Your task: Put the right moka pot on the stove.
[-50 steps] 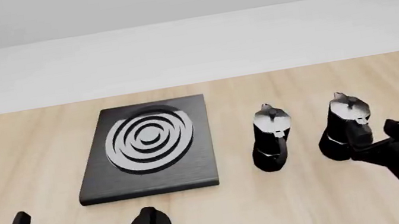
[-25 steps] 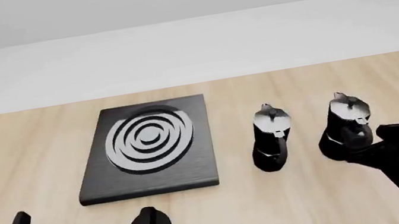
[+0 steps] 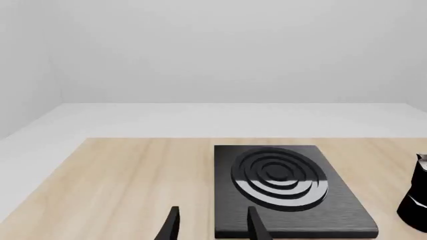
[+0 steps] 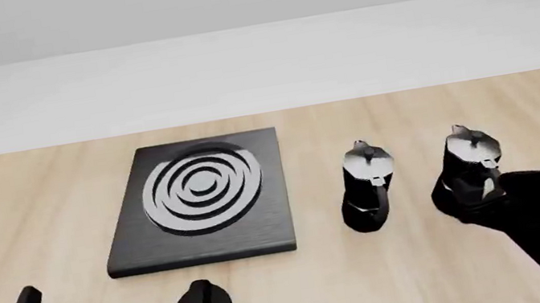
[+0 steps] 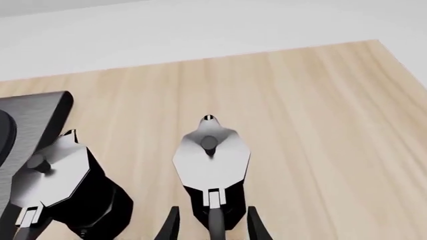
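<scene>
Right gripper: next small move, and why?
Probably ease forward a little more, then close. In the right wrist view the right gripper is open, its fingertips either side of the right moka pot with the handle centred between them. The pot stands on the table, apart from its twin, and the stove carries nothing.

A light wooden table [image 4: 59, 193] against plain white surroundings.
</scene>
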You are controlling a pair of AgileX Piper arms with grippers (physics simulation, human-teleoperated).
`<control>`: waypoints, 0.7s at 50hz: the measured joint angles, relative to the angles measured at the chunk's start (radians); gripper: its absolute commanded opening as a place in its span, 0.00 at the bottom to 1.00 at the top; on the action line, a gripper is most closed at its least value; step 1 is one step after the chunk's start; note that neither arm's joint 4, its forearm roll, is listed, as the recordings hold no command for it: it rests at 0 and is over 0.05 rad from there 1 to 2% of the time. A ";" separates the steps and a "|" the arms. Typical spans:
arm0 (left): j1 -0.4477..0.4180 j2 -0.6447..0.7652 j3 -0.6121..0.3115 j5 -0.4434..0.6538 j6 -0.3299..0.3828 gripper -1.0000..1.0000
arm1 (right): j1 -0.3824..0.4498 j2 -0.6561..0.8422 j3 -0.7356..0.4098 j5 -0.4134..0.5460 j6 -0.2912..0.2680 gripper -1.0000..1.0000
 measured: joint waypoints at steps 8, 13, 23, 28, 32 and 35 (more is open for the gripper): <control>0.000 0.000 0.000 0.000 0.000 1.00 | 0.002 0.037 -0.005 -0.022 0.002 1.00; 0.000 0.000 0.000 0.000 0.000 1.00 | 0.000 0.048 -0.005 -0.032 0.001 0.00; 0.000 0.000 0.000 0.000 0.000 1.00 | 0.002 0.048 -0.003 -0.036 -0.011 0.00; 0.000 0.000 0.000 0.000 0.000 1.00 | 0.004 0.030 0.001 -0.020 -0.026 0.00; 0.000 0.000 0.000 0.000 0.000 1.00 | 0.011 -0.004 0.006 0.009 -0.038 0.00; 0.000 0.000 0.000 0.000 0.000 1.00 | 0.015 -0.041 0.007 0.041 -0.047 0.00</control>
